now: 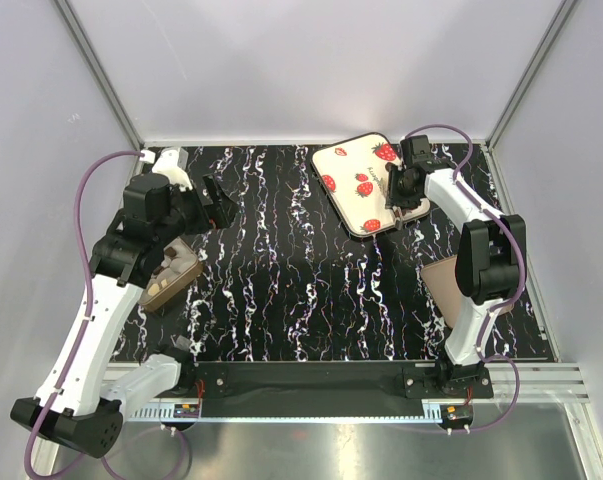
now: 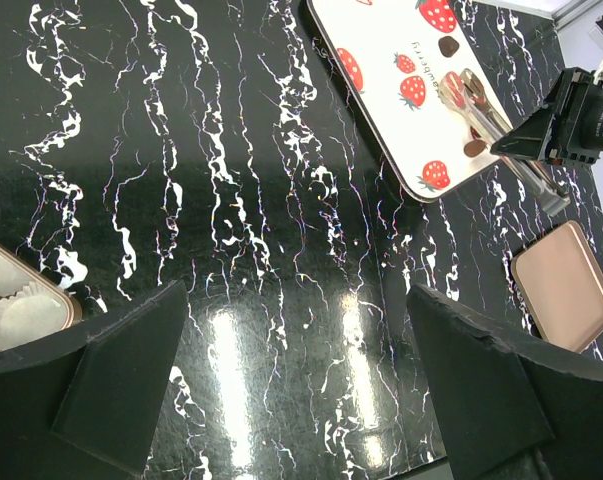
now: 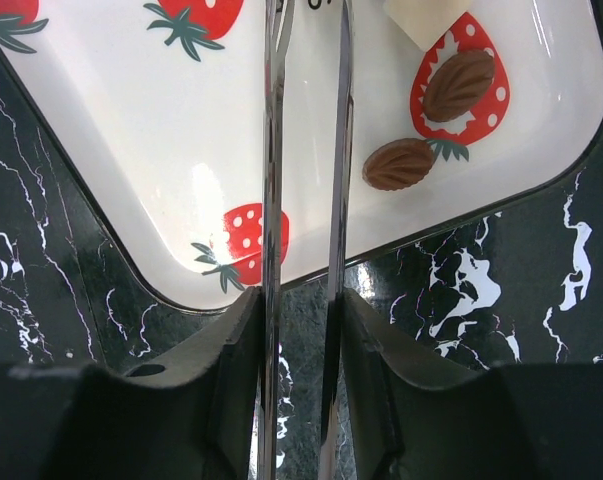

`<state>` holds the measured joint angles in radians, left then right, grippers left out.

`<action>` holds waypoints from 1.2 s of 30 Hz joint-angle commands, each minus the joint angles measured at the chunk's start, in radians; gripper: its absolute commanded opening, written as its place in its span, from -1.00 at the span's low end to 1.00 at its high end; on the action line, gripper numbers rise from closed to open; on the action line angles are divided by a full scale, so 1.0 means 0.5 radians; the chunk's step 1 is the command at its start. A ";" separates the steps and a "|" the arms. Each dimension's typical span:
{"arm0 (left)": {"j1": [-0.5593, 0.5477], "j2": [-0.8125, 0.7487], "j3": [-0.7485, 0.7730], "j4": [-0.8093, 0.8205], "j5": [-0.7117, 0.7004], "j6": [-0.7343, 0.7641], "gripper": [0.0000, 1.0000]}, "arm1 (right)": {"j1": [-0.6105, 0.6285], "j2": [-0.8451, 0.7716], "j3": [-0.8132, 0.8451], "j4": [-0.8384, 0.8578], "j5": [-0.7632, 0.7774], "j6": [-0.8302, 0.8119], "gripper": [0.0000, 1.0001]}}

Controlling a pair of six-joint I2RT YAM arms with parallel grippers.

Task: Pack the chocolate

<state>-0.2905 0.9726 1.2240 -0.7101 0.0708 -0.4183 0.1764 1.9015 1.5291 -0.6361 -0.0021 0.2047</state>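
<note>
No legible text, brand, no. or sign in any view. Only candidate: short line of small dark script [image 2: 442,72] printed on white tray [image 2: 381,110], just beside a strawberry print [image 2: 413,92], left wrist view; too small & blurred to make out letters.

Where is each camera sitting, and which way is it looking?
Top external: high behind the arms, looking down at the table; both arms, left gripper and right gripper show.
Left wrist: on the left arm, facing across the table; its open fingers frame the bottom.
Right wrist: on the right arm, looking down on the strawberry tray; its fingers pinch metal tongs.
Shared: all show the tray; both wrist views show chocolate.
</note>
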 commanded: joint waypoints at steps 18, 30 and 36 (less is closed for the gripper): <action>0.004 -0.015 0.408 -0.046 -0.101 0.024 0.98 | 0.141 -0.437 -0.045 0.097 -0.324 0.170 -0.41; 0.004 -0.107 0.736 -0.377 -0.497 0.100 0.98 | 1.055 -0.398 0.022 0.327 -0.428 0.410 -0.43; 0.004 -0.156 0.884 -0.414 -0.648 0.109 0.98 | 1.493 -0.103 0.255 0.426 -0.456 0.471 -0.44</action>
<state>-0.2905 0.9123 1.6131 -0.9203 -0.1734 -0.3870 0.8482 1.7840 1.5696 -0.4953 -0.2096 0.4080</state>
